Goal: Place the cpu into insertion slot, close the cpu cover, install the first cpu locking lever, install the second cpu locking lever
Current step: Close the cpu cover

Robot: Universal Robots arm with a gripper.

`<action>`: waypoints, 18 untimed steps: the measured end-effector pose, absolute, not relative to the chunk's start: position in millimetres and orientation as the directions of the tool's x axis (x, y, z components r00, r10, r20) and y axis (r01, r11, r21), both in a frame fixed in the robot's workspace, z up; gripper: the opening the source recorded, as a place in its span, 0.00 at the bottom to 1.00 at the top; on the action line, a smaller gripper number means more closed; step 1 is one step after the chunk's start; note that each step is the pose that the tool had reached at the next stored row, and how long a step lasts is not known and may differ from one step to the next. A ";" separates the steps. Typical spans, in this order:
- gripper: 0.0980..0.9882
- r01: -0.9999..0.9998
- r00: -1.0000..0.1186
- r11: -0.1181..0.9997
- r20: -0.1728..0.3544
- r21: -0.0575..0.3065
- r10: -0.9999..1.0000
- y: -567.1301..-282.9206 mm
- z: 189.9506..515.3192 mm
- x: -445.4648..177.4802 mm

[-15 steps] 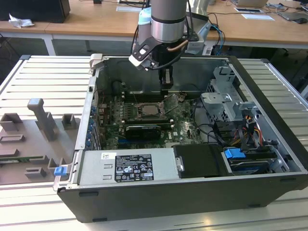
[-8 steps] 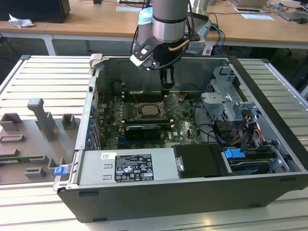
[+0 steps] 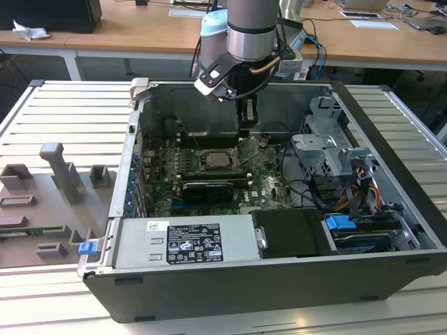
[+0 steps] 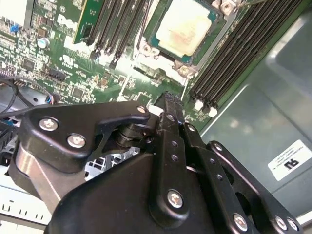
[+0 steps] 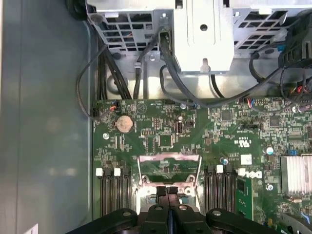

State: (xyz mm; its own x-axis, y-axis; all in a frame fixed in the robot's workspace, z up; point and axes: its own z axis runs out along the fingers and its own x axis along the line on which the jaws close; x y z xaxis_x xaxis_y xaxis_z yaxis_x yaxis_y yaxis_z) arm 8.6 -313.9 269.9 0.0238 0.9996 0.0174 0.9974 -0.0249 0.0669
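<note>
Second wrist view: closed, empty pincer just short of seated cpu. First wrist view: raised cpu cover ahead; press squarely.

The exterior view looks down at middling range on an open computer case lying on a slatted desk, with the arm reaching in from the far side. The first wrist view faces straight down past the pincer onto the green circuit board. The second wrist view peers slantwise, very close, over the pincer's linkage at the cpu. All three share the stretch of board beneath the pincer.
</note>
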 end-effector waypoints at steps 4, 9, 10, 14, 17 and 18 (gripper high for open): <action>0.01 0.998 0.024 -0.025 0.018 0.064 1.000 -313.8 269.7 18.2; 0.01 0.998 0.024 -0.025 0.018 0.062 1.000 -313.2 269.6 24.3; 0.01 0.998 0.024 -0.025 0.018 0.062 1.000 -313.2 269.7 25.2; 0.01 0.998 0.024 -0.025 0.018 0.061 1.000 -313.1 269.6 31.1; 0.01 0.998 0.024 -0.025 0.018 0.060 1.000 -313.0 269.6 38.0; 0.01 0.998 0.024 -0.025 0.018 0.060 1.000 -313.0 269.6 40.2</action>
State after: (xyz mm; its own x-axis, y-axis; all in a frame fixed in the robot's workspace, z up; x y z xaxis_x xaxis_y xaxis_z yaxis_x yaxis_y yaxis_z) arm 40.2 -313.0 269.6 0.0237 0.9996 0.0182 0.9979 -0.0248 0.0597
